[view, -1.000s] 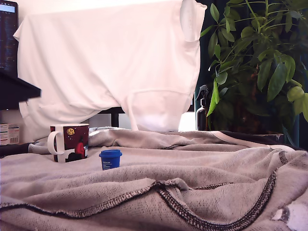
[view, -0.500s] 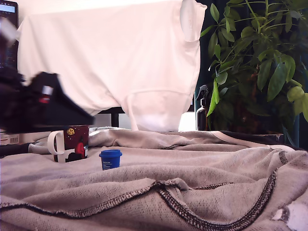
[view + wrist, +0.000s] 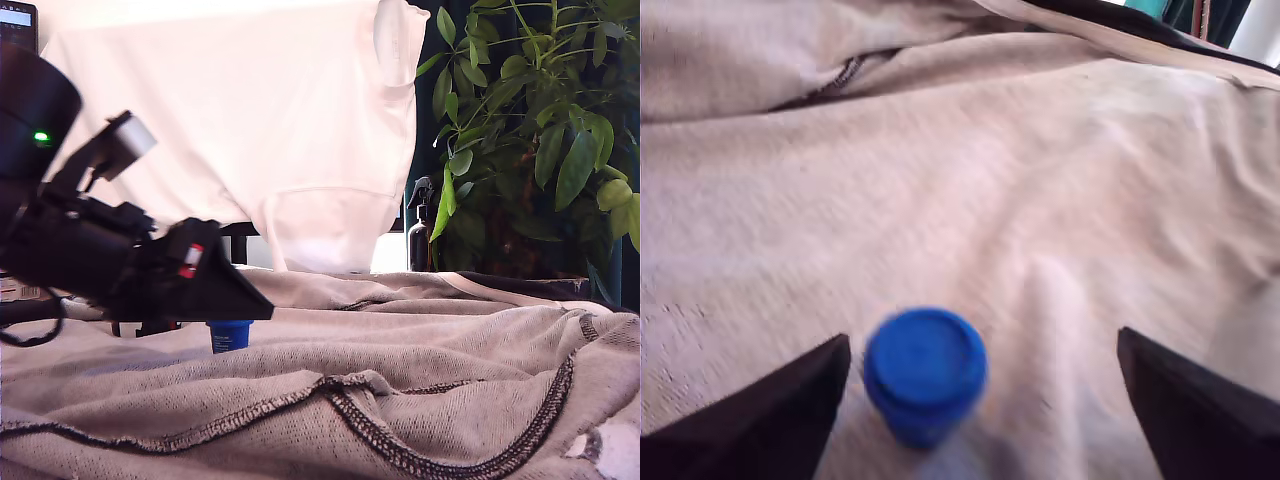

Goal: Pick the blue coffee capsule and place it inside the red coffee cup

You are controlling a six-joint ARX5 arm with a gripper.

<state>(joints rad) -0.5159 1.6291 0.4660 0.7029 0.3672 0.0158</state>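
Your tool [image 3: 985, 345] is open, with its two dark fingers [image 3: 790, 415] spread far wider than the thing they are meant to take. The small bright blue plastic coffee capsule [image 3: 925, 370] stands upright between them. It sits much closer to one finger than to the other, and as far as the wrist view shows, it touches neither.

In the exterior view the capsule [image 3: 230, 335] shows low in the left half of the frame. It rests on the wrinkled grey knitted cloth [image 3: 400, 380] that covers the bench, and its top is hidden behind the black wedge of the tool [image 3: 262, 310]. Only the bottom of the red coffee cup can be made out, below the arm. The arm fills the left of the exterior frame, so the rest of the cup is behind it.

Expect the capsule to be very light, with thin, fairly stiff walls. A hard squeeze could dent it, and a brush from one finger could tip it over on the soft, uneven cloth. Its smooth sides taper downward, so a low grip will probably let it slide. Take it high on the body, just under the wider rim, so the lip can catch on the pads. Centre the tool on the capsule first so both fingers meet it together, then close gently.
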